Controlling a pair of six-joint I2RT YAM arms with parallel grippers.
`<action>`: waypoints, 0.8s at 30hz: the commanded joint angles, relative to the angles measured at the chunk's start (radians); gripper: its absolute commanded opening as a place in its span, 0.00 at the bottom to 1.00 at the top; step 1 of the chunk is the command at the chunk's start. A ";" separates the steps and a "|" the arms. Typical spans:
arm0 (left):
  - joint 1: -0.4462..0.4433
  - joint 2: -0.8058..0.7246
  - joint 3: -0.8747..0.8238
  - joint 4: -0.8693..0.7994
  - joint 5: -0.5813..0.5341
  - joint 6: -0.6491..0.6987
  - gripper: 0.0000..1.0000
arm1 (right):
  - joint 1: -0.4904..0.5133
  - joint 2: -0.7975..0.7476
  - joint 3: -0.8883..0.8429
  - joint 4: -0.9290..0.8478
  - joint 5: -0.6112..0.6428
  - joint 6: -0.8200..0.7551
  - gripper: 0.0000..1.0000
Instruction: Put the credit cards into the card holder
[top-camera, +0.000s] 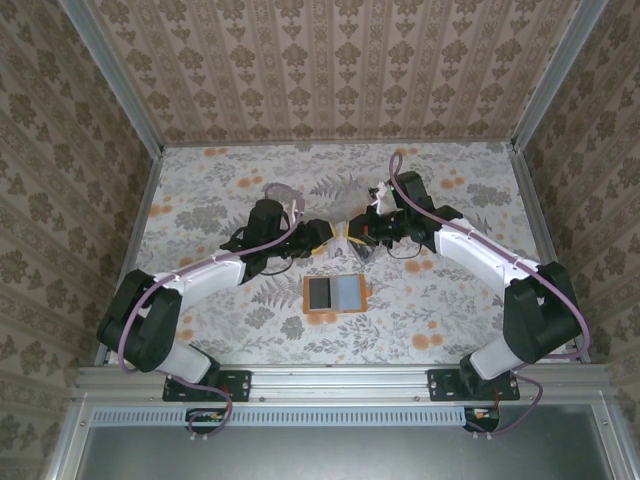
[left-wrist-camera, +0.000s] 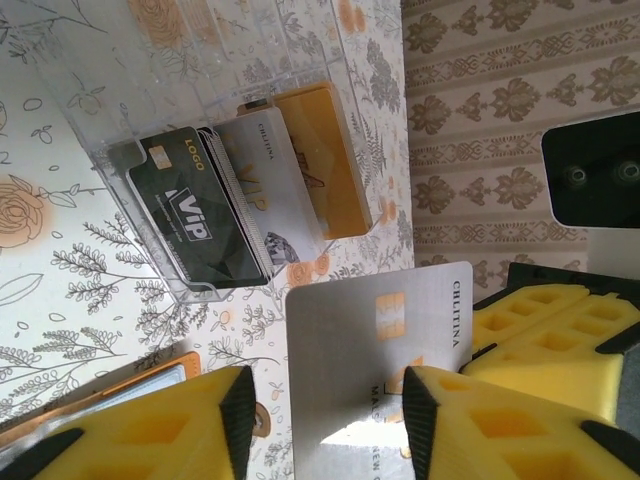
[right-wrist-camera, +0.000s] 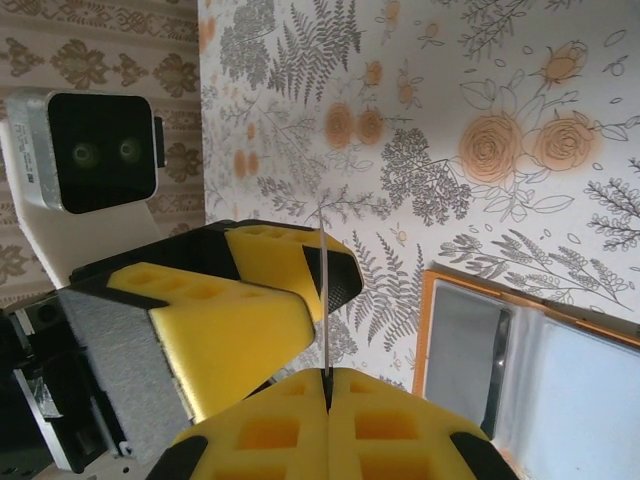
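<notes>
A light grey credit card (left-wrist-camera: 370, 340) hangs in the air between the two arms, over the table. My right gripper (right-wrist-camera: 328, 385) is shut on its bottom edge, and there the card (right-wrist-camera: 325, 290) shows edge-on. My left gripper (left-wrist-camera: 325, 410) is open around the same card: its right finger overlaps one side and its left finger (left-wrist-camera: 235, 415) stands a little apart from the other. In the top view the two grippers meet at mid-table (top-camera: 343, 235). The orange card holder (top-camera: 307, 297) lies open just in front of them with no cards in its pockets, and its rim (right-wrist-camera: 424, 340) is below the right gripper.
A clear plastic box (left-wrist-camera: 120, 120) lies beyond the left gripper and holds a black VIP card (left-wrist-camera: 190, 215), a white card (left-wrist-camera: 265, 180) and a yellowish card (left-wrist-camera: 325, 160). Patterned walls close in the table on three sides.
</notes>
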 joint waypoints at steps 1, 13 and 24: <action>0.004 0.009 0.011 0.042 0.026 -0.009 0.39 | -0.009 -0.007 -0.012 0.027 -0.035 0.019 0.00; 0.005 -0.011 -0.015 0.042 0.015 -0.009 0.14 | -0.016 0.034 -0.019 0.022 -0.014 0.019 0.07; 0.005 -0.033 -0.033 0.019 -0.002 -0.011 0.00 | -0.016 0.037 -0.025 0.010 -0.002 0.018 0.18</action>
